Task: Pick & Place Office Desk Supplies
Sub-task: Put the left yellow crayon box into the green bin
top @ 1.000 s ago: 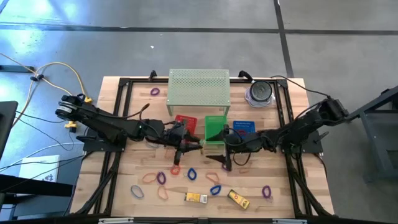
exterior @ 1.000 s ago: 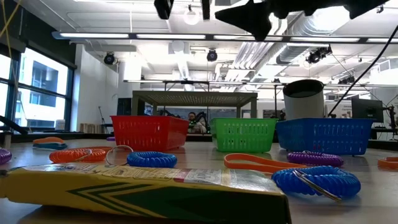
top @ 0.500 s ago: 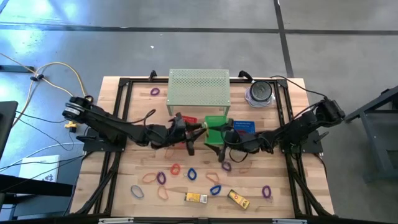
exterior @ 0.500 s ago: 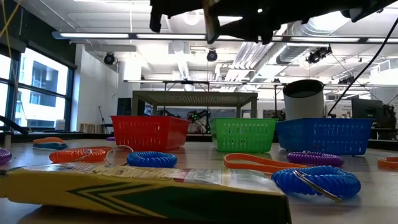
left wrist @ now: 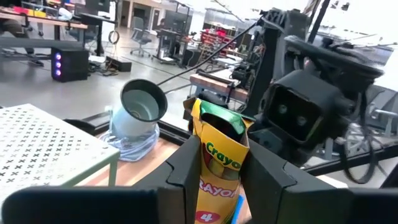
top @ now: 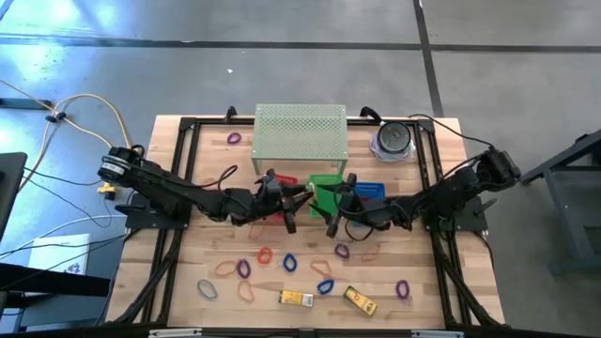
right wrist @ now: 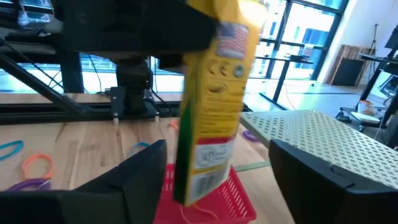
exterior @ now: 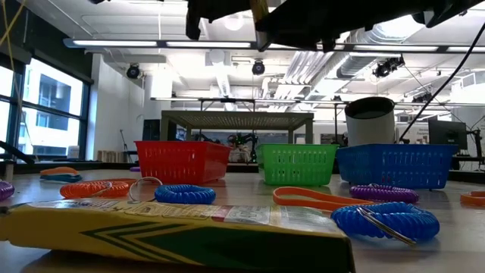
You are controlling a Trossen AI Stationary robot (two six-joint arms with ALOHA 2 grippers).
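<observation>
Above the middle of the worktop (top: 188, 253), the left gripper (left wrist: 217, 168) clamps a yellow crayon box (left wrist: 217, 165) upright over the left edge of the green basket. The right gripper (right wrist: 214, 168) faces it with fingers spread around the box, not touching. Rubber-band loops (top: 265, 255) and two yellow boxes (top: 296, 299) lie near the front edge.

Yellow crayon box (left wrist: 217, 168) is showing a green top flap and green lettering, baskets are sitting red (exterior: 182, 161), green (exterior: 297, 164) and blue (exterior: 394, 165), coiled bands (exterior: 185, 194) are lying blue, orange, purple on the pale wood desk (top: 197, 253).
</observation>
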